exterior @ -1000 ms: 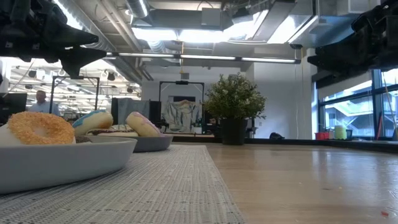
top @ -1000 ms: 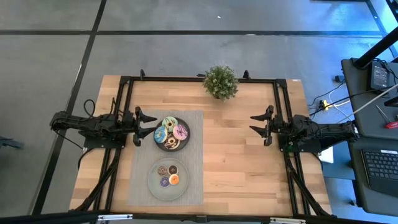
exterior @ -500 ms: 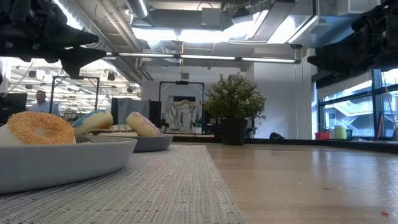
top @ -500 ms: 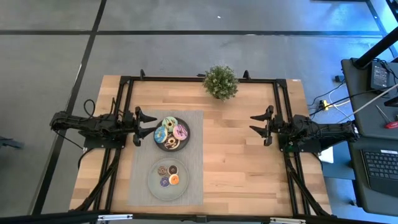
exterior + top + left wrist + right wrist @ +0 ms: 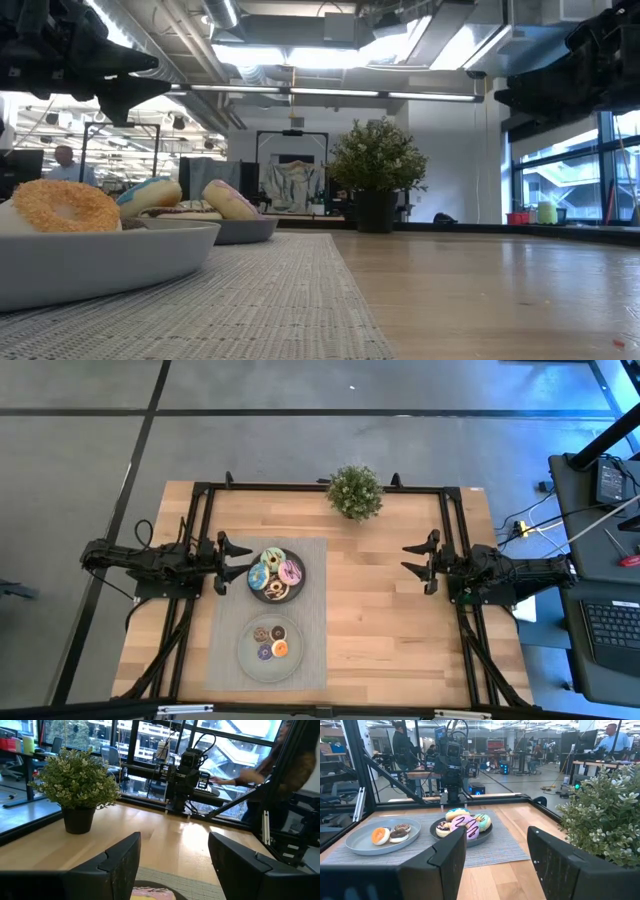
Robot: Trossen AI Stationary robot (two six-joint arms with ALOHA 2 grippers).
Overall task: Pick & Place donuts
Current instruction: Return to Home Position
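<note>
Well, nothing has shifted | left gripper [image 5: 235, 563] wide, empty, colourful glazed ring donuts [image 5: 275, 573] plated just ahead | right gripper [image 5: 408, 558] wide, empty, well apart | task looks done.

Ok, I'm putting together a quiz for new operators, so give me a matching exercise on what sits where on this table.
1. potted plant
2. dark plate
3. grey plate
4. right gripper

A. holds four mini donuts
B. open, over the bare tabletop
C. at the tabletop's back edge
D. holds four larger donuts

Pairs: 1-C, 2-D, 3-A, 4-B.
</note>
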